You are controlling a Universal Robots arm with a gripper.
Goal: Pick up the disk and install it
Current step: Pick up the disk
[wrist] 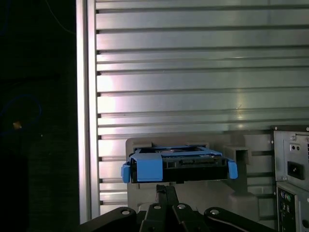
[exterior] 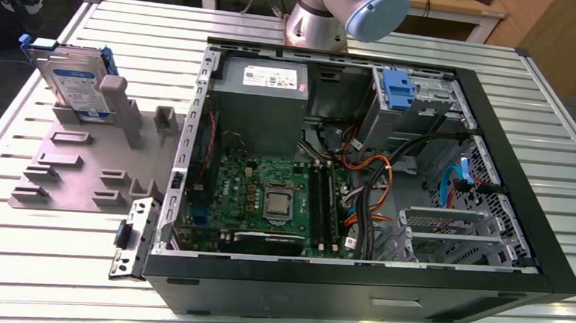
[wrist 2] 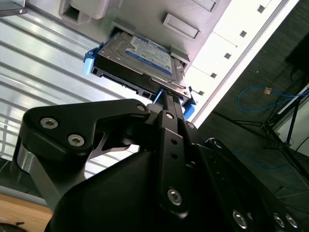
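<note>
The disk [exterior: 73, 81] stands upright on its edge in a slot of the grey holder [exterior: 78, 164] at the exterior view's left. It is a silver drive with a white-and-blue label in a bright blue bracket. Nothing touches it there. In both wrist views my gripper's [wrist 2: 166, 96] black linkage fills the foreground. Its two fingers are pressed together with nothing between them. They point toward the disk [wrist 2: 145, 58], which is still seated in the holder. In the first wrist view the disk [wrist: 193, 164] is seen edge-on just beyond the gripper [wrist: 166, 189].
An open computer case [exterior: 527, 184] lies on the slatted metal table [exterior: 289, 319], with a motherboard, cables and a grey power supply [exterior: 263, 85] inside. A drive bay with a blue latch [exterior: 397, 89] sits at its far side. The arm's base [exterior: 317, 21] rises behind the case.
</note>
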